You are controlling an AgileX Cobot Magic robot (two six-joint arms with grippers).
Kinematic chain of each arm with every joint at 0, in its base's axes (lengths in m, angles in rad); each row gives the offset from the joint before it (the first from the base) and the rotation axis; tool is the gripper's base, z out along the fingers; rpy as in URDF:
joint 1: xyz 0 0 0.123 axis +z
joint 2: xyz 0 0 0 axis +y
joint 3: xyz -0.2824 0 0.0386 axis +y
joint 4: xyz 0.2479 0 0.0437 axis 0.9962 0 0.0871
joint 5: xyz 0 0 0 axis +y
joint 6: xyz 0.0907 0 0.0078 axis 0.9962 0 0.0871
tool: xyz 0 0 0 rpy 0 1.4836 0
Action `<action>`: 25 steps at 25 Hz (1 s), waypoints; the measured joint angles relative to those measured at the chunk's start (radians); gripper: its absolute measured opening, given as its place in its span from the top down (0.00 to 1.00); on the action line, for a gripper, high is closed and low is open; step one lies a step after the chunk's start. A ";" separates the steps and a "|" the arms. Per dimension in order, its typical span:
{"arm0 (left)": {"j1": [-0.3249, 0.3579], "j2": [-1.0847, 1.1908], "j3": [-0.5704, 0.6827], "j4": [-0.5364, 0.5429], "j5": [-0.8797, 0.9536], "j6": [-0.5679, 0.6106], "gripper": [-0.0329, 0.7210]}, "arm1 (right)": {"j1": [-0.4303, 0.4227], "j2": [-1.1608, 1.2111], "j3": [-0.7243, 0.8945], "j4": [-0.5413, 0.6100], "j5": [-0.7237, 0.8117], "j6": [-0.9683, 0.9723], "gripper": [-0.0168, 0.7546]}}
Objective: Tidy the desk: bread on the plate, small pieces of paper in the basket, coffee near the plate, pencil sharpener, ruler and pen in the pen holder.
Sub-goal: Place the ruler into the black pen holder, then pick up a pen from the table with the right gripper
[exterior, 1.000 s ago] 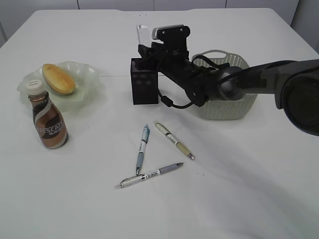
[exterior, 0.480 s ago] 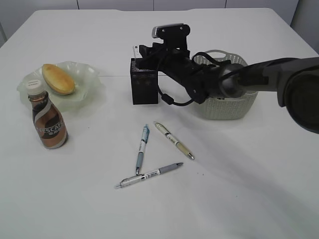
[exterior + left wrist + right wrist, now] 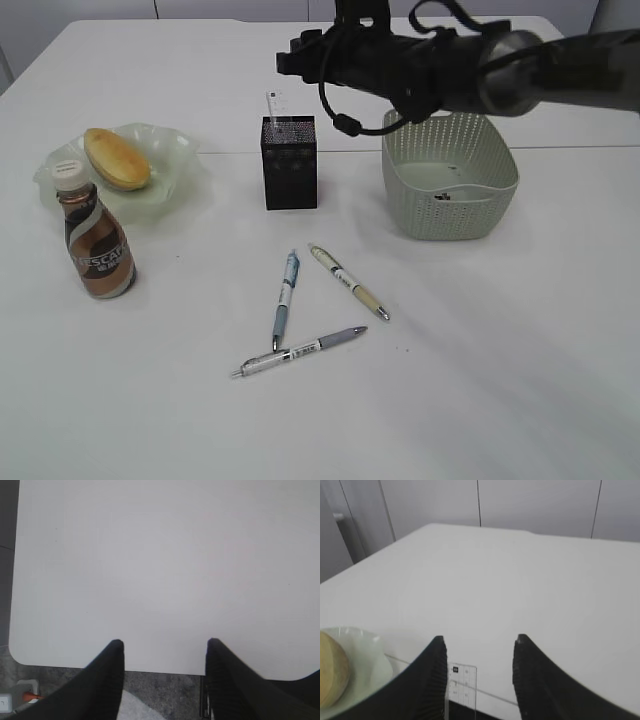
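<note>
**Ruler upright in the holder, pens loose on the desk**

The ruler [image 3: 274,106] stands on end in the holder [image 3: 290,163], long axis vertical, its top poking out at the holder's back-left corner; the right wrist view catches that clear tip [image 3: 462,680] just below the tool.

Three pens lie at the holder's 6 o'clock in a loose triangle: the blue pen [image 3: 286,297] runs near 12-to-6, the cream pen [image 3: 348,281] slants from 10 to 4, the grey pen [image 3: 298,351] from 8 to 2.

The bread [image 3: 117,158] lies on the plate [image 3: 170,150], long axis 10 to 4. The coffee [image 3: 94,232] stands upright at the plate's 6 o'clock. The basket [image 3: 449,175] sits at the holder's 3 o'clock.

The right arm stretches in from 2 o'clock, raised above holder and basket; the right tool [image 3: 479,677] has its jaws apart, holding nothing. The left tool [image 3: 164,677] hangs over a bare desk corner, jaws apart and empty.

The desk [image 3: 480,360] is plain white; pale panelled walls stand behind it.
</note>
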 joint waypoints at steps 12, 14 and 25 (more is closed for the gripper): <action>0.000 0.000 0.000 -0.033 0.002 0.000 0.44 | 0.145 -0.253 0.000 -0.015 0.855 0.002 0.61; 0.000 0.000 0.000 -0.039 0.009 0.000 0.44 | 0.163 -0.259 0.000 0.002 0.974 0.002 0.61; 0.000 0.000 0.000 -0.069 0.034 0.000 0.45 | 0.173 -0.259 0.000 0.095 1.272 -0.001 0.61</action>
